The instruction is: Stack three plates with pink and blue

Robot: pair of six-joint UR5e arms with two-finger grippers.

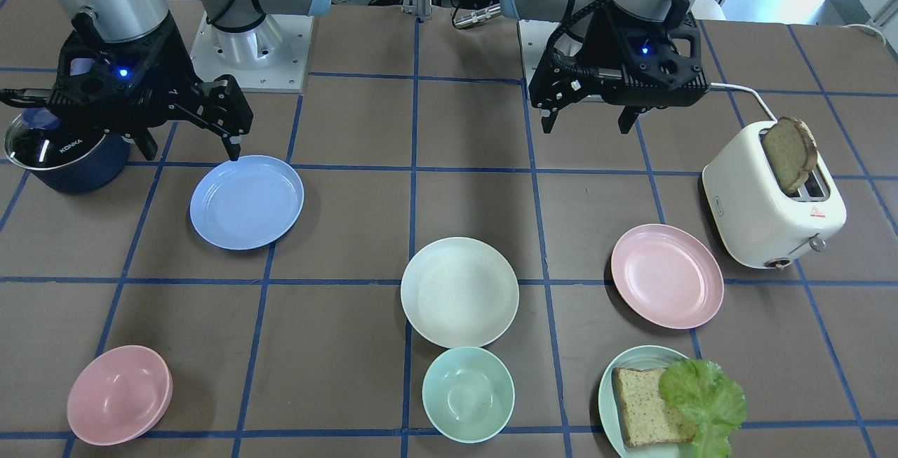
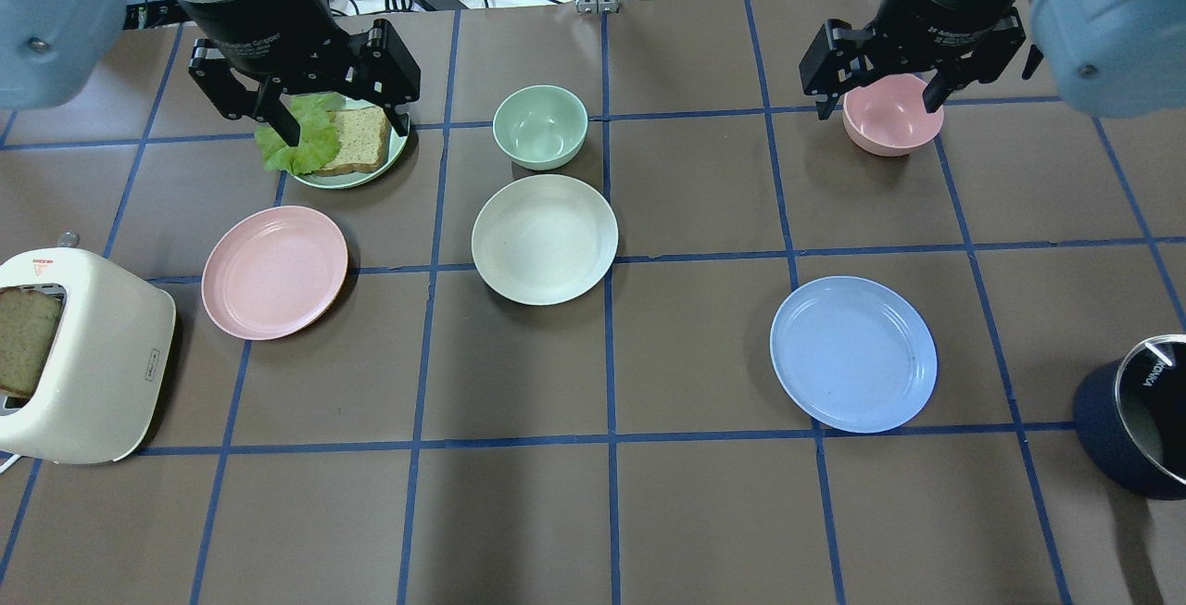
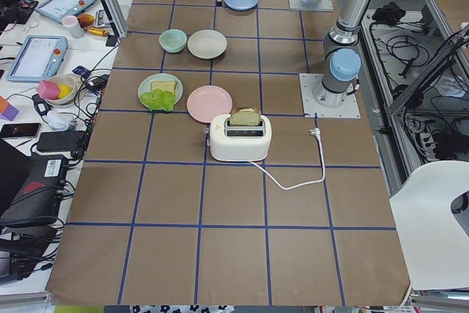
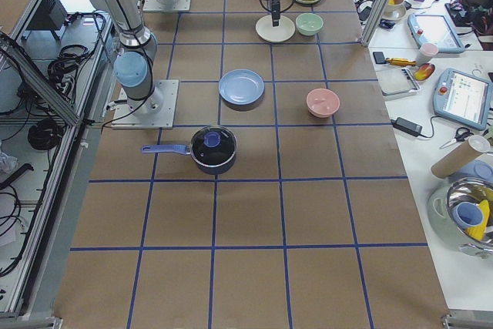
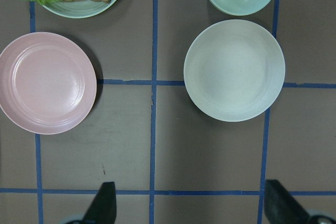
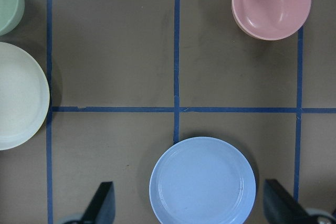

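Three empty plates lie flat on the table (image 2: pixel 686 512), hollows up; being round, they show no long axis, and none is stacked. The pink plate (image 2: pixel 274 272) is at left near the toaster (image 2: pixel 93 373), the cream-white plate (image 2: pixel 545 239) is in the middle just beside the mint bowl (image 2: pixel 540 126), and the blue plate (image 2: pixel 853 353) is at right, nearer the robot and well apart. The left gripper (image 1: pixel 586 125) hangs raised on the robot's side of the pink and cream plates, jaws spread, nothing held; the right gripper (image 1: pixel 191 153) is raised by the blue plate's robot-side rim, likewise spread and empty.
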